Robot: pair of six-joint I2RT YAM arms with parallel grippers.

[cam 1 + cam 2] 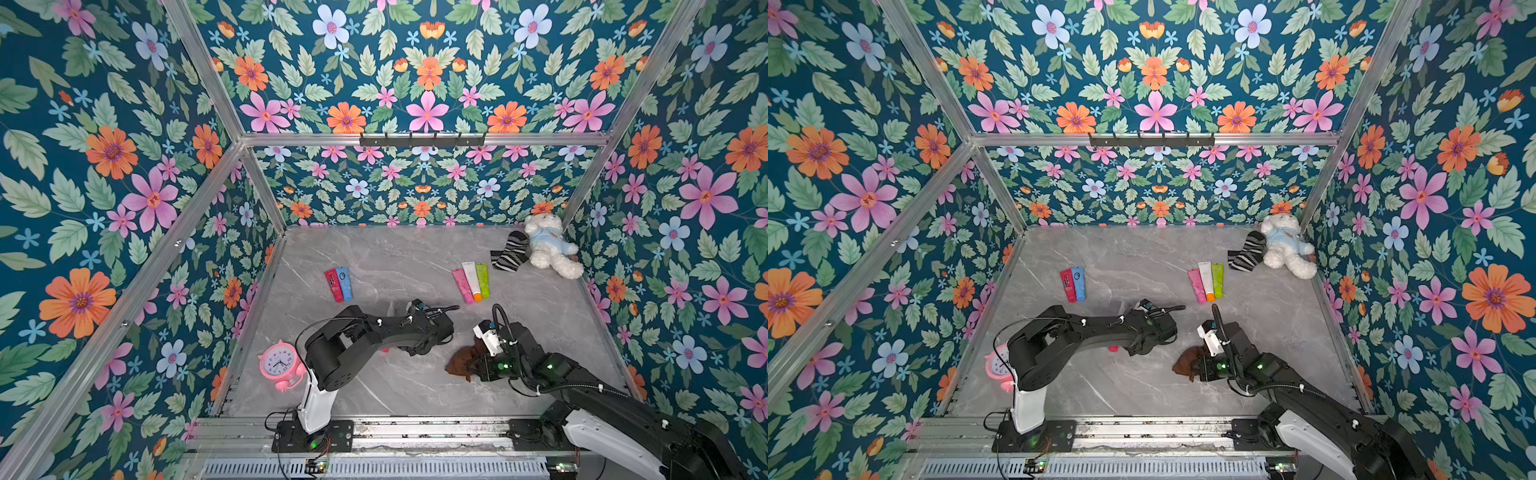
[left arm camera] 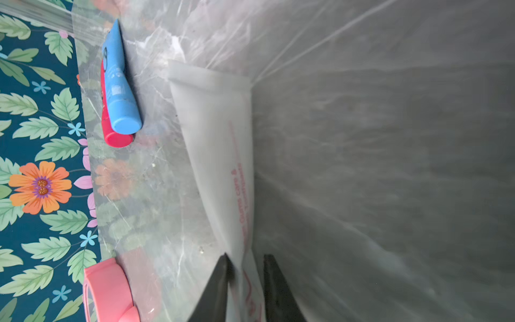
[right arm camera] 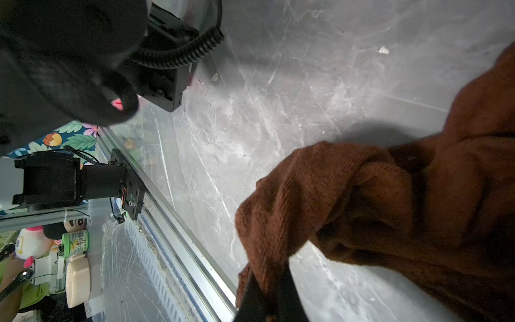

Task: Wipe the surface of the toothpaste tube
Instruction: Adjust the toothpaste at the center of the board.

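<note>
Though top views barely show it, toothpaste tube [image 2: 214,156] between parted left jaws, right jaws clamping cloth [image 3: 390,200]

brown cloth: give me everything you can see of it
The brown cloth is a rust-brown rag that looks like soft knit or terry. It is crumpled into thick folds, not spread flat. One bunched corner is pinched in the shut right gripper, and the rest hangs and billows out over the grey marble-look table. Whether it touches the table I cannot tell. In both top views it shows as a small wad at the gripper's tip.
</note>
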